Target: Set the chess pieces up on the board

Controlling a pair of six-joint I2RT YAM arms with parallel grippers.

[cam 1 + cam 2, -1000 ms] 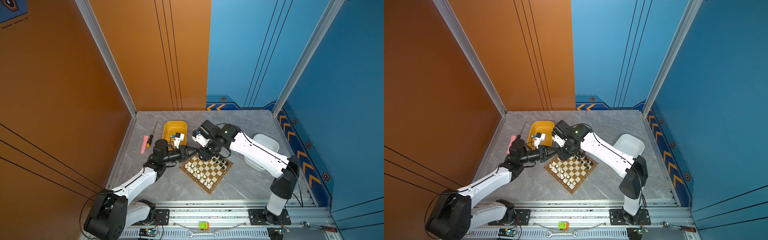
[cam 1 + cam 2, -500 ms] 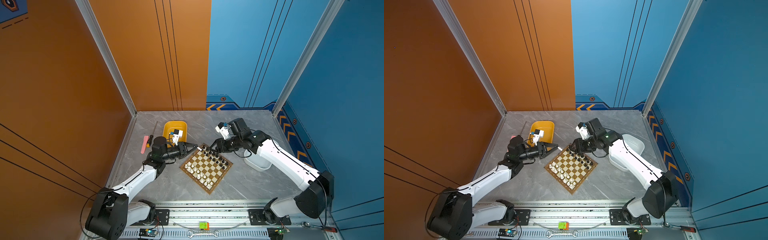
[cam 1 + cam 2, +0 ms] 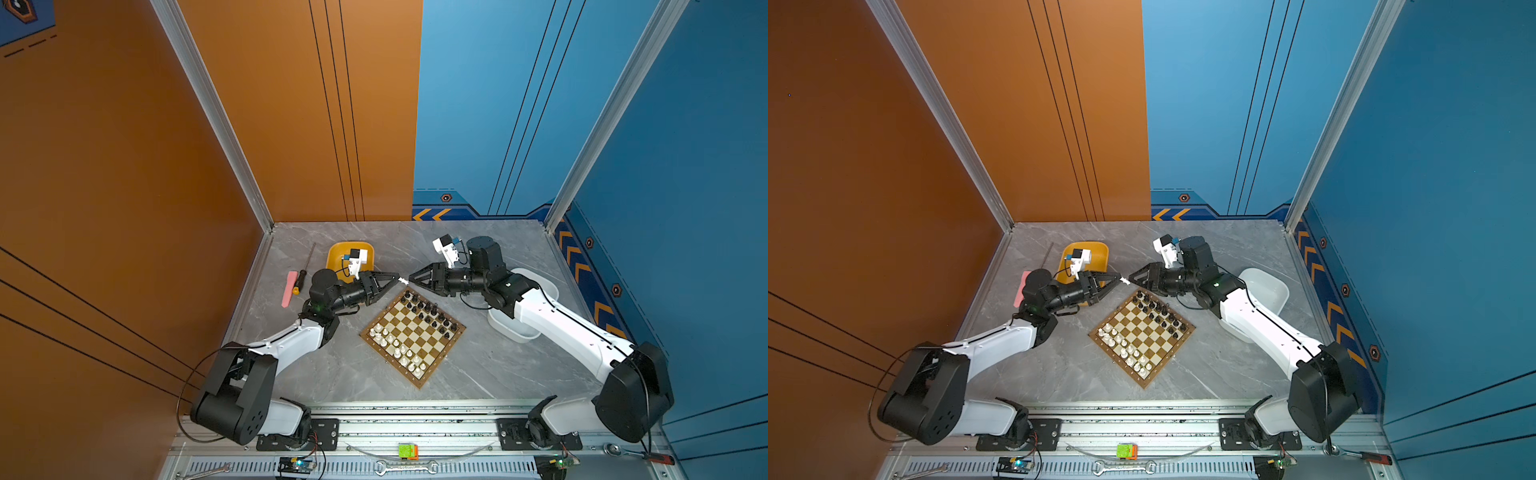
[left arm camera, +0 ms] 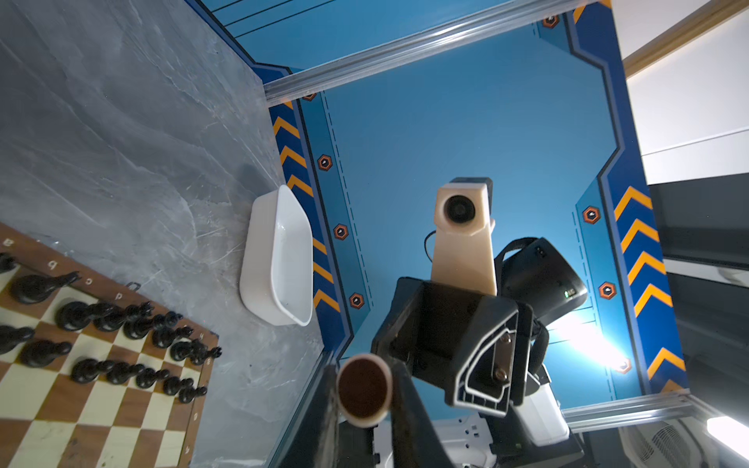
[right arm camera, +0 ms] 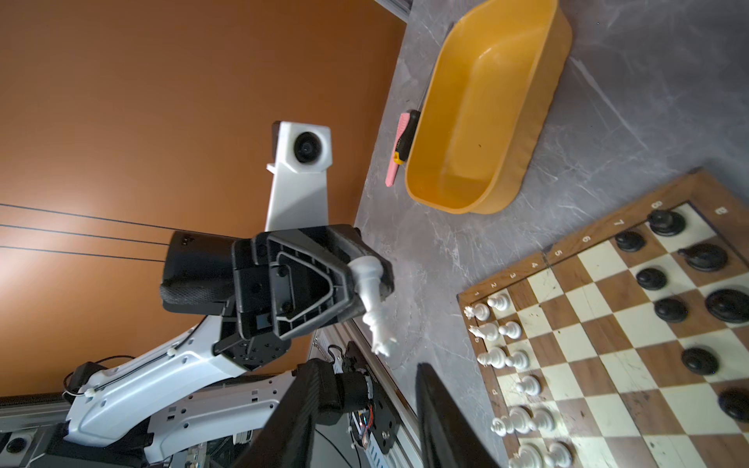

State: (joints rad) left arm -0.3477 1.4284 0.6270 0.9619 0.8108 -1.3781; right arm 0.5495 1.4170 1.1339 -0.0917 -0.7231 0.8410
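Note:
The board (image 3: 415,338) (image 3: 1142,337) lies diamond-wise on the grey table. Black chess pieces (image 3: 428,311) line its far right side and white chess pieces (image 3: 395,347) its near left side. Above the table, just off the board's far corner, my left gripper (image 3: 395,279) (image 3: 1117,279) is shut on the base of a white chess piece (image 3: 402,281) (image 5: 371,300). Its round felt underside (image 4: 364,389) sits between the left gripper (image 4: 364,405) fingers. Facing it tip to tip, my right gripper (image 3: 411,279) (image 5: 373,409) is open; the piece's crown ends just short of its fingertips.
A yellow tray (image 3: 338,253) (image 5: 486,101) stands behind the left gripper. A screwdriver (image 3: 300,282) and a pink tool (image 3: 289,289) lie by the left wall. A white tray (image 3: 523,332) (image 4: 279,259) sits under the right arm.
The right arm pulled back to the right off the board's far corner, then turned its gripper to face the left one. Its jaws narrowed a little. The two grippers now nearly meet.

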